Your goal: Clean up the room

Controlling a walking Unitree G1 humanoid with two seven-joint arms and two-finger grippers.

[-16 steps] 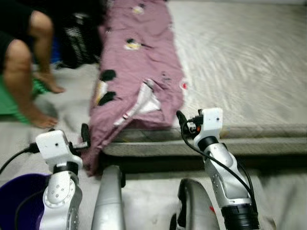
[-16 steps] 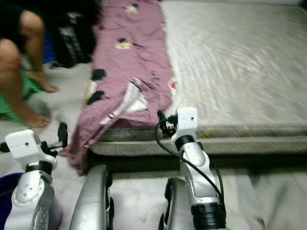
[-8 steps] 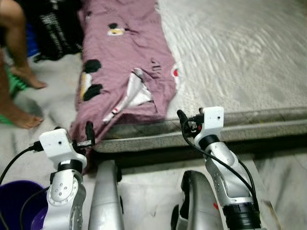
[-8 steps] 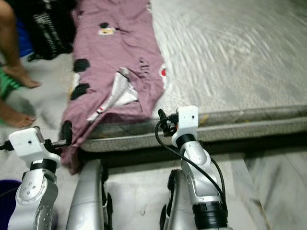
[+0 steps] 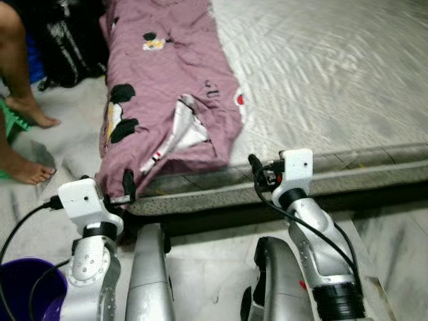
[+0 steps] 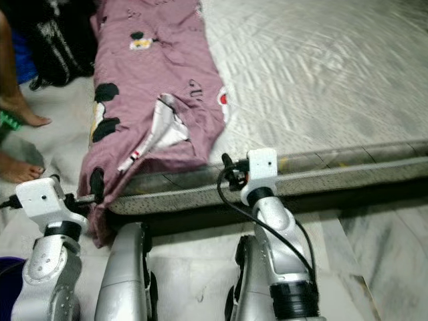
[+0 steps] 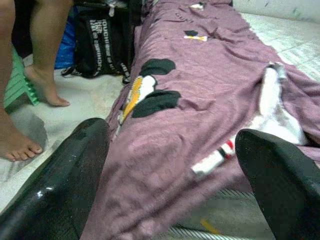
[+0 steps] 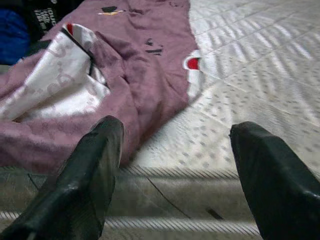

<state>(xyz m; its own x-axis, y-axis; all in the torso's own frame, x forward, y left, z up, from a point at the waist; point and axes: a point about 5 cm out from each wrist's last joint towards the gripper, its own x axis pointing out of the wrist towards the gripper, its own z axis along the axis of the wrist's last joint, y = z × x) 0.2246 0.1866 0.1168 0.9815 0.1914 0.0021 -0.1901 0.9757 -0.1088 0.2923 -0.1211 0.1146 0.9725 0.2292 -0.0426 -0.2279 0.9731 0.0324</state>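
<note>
Compared with one second ago, the whole head-camera scene is sitting higher and further left, so the camera is moving rather than the things; the seated person's legs [image 5: 20, 87] are now showing less, at the left edge. The grippers are keeping about the same places in the picture as before.

The purple blanket [image 5: 167, 80] is lying lengthwise along the left edge of the mattress [image 5: 334, 73], its near end spilling over the mattress corner toward the floor, with a white inner fold [image 5: 190, 130] showing. A black backpack [image 7: 102, 42] is standing on the floor beside the blanket's far part. A purple bucket [image 5: 27, 294] is sitting at the lower left by the robot.

The left gripper [image 7: 170, 165] is hovering just in front of the hanging blanket end, fingers spread wide apart, holding nothing and not touching the cloth. The right gripper [image 8: 175, 160] is hovering at the mattress edge, near the blanket's right border, fingers likewise wide apart and gripping nothing.
</note>
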